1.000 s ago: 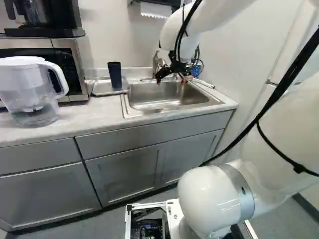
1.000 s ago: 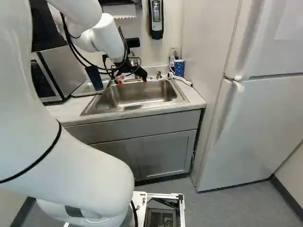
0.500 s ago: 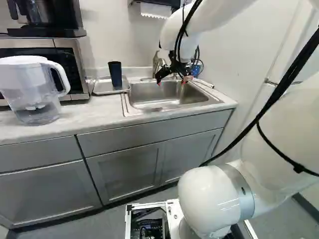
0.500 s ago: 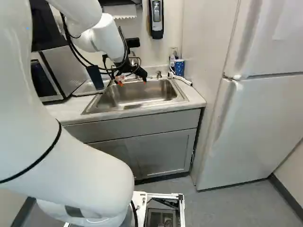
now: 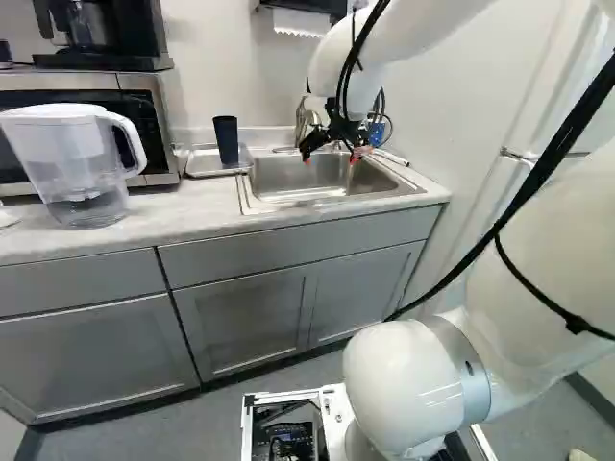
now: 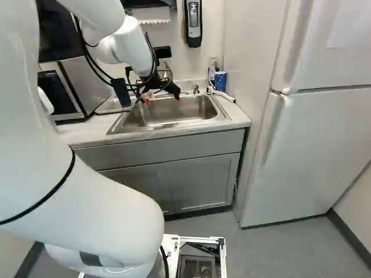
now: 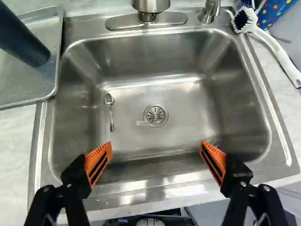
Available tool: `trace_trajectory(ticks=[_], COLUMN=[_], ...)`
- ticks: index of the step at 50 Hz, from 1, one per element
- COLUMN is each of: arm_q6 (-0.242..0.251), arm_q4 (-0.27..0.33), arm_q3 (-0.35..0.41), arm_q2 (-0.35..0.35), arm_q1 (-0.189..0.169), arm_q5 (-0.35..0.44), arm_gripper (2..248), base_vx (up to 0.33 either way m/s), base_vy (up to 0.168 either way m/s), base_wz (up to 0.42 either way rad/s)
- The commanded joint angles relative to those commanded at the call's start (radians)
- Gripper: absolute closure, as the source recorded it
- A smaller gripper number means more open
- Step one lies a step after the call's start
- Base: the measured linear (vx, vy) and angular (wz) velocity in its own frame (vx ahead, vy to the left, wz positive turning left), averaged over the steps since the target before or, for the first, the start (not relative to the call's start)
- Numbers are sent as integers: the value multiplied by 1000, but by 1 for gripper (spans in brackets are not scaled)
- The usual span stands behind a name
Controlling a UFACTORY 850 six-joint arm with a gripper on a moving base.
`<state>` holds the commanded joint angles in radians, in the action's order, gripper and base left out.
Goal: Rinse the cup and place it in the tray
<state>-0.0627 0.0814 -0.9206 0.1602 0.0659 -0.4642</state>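
My gripper [image 5: 331, 154] hangs over the sink [image 5: 336, 199] in the left base view. Seen from the wrist, the gripper [image 7: 156, 157] is spread wide, with only air between its orange pads. The dark blue cup [image 5: 226, 140] stands upright on the metal tray [image 5: 204, 173], left of the sink; in the wrist view the cup [image 7: 28, 42] rises from the tray [image 7: 52, 77], beyond and to one side of the fingers. A small spoon [image 7: 111, 110] lies in the sink basin beside the drain [image 7: 155, 115]. The faucet [image 7: 150, 5] is at the sink's back edge.
A water pitcher [image 5: 77, 163] and a microwave [image 5: 144, 125] stand left of the tray. Right of the sink are a white brush [image 7: 270, 44] and a dotted blue cup [image 6: 220, 81]. A soap dispenser [image 6: 193, 23] hangs on the wall; a fridge [image 6: 324, 145] stands at the right.
The base has moved slightly, so the counter, sink and fridge have shifted in both base views. The arm holds its pose and the gripper stays open. The cup remains on the tray.
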Motion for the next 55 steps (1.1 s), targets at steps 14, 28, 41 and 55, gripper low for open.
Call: trace_trajectory(ticks=[14,28,41,55], arm_q6=[0,0,0,0], arm_q4=[0,0,0,0], arm_q3=[0,0,0,0], arm_q2=[0,0,0,0], arm_q1=[0,0,0,0], arm_q5=[0,0,0,0], arm_gripper=[3,3,3,3], base_vx=[-97,-102,-105,-92], base_vy=[2,0,0,7], base_wz=[19,16,18,64])
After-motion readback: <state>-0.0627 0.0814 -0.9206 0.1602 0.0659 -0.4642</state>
